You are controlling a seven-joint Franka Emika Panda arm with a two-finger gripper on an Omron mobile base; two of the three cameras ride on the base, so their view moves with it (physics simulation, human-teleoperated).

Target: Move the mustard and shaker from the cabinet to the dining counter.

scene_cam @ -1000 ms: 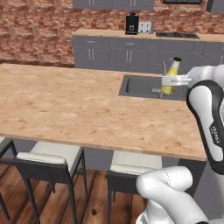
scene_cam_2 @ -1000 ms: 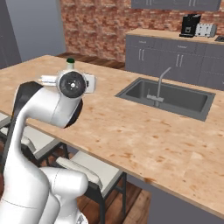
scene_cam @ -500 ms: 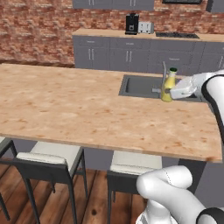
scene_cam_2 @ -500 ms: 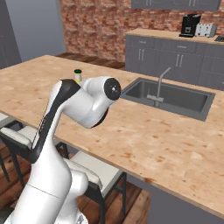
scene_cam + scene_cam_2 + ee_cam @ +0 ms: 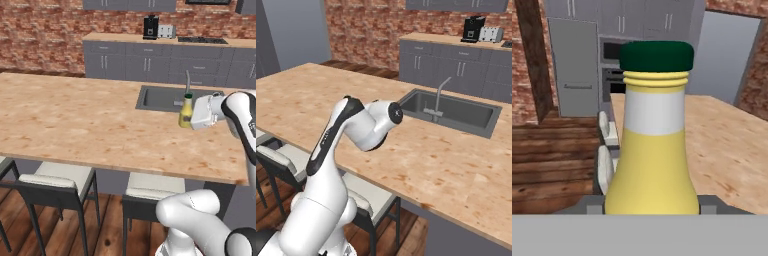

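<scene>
The mustard (image 5: pixel 186 111), a slim yellow bottle with a dark green cap, stands upright in my gripper (image 5: pixel 192 116), which is shut on its lower body from the right. It is low over the dining counter (image 5: pixel 75 120), just in front of the dark sink (image 5: pixel 160 97); I cannot tell whether its base touches the wood. The hand view has the mustard (image 5: pixel 654 150) close up, with a fingertip (image 5: pixel 592 202) on each side of its base. The shaker is out of view. Shut grey upper cabinet (image 5: pixel 130 4) doors line the back wall.
A faucet (image 5: pixel 188 82) rises behind the bottle at the sink's near edge. My white arm (image 5: pixel 363 125) arches over the counter's near edge. Cream-cushioned stools (image 5: pixel 60 177) stand under the near side. A coffee machine (image 5: pixel 150 27) and a toaster (image 5: pixel 166 31) sit on the back counter.
The gripper has carried the mustard down and a little left, from above the sink to low over the counter beside it. The grip has not changed.
</scene>
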